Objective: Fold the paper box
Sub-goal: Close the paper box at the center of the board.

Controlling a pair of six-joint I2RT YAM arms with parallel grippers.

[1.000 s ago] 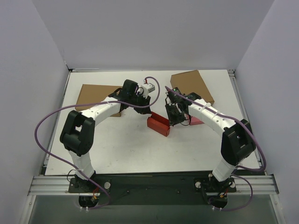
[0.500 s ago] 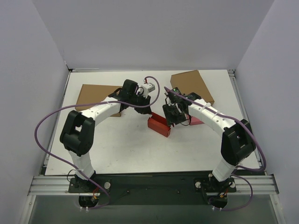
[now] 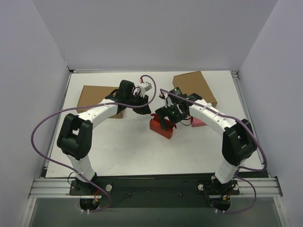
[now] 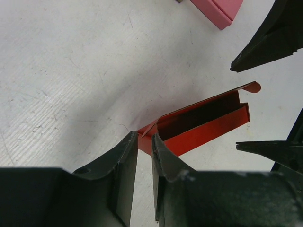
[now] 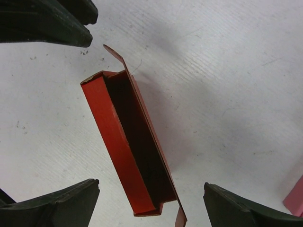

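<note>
Probably light, flimsy box (image 5: 123,146) (dents easily): pinch a long wall; right gripper (image 5: 149,187) wide over it, left gripper (image 4: 144,139) narrow, grip unclear.

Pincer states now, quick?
Left pincer: nearly closed at one end of the paper box; grip cannot be told.
Right pincer: open wide, holding nothing.

Light fell evenly from above, soft and bright, and the white desk (image 3: 118,146) threw it back without glare. Under my arms (image 3: 102,112) lay only faint, soft-edged shadows. From the left wrist a broad grey shadow ran across the desk, and my left fingers (image 4: 125,175) showed nearly black and blurred with closeness. From the right wrist my right fingers (image 5: 57,208) were dark too, with little detail, while the desk's grain stood sharp. The box (image 5: 113,137) glowed red outside; its inside sat in deep shade.
</note>
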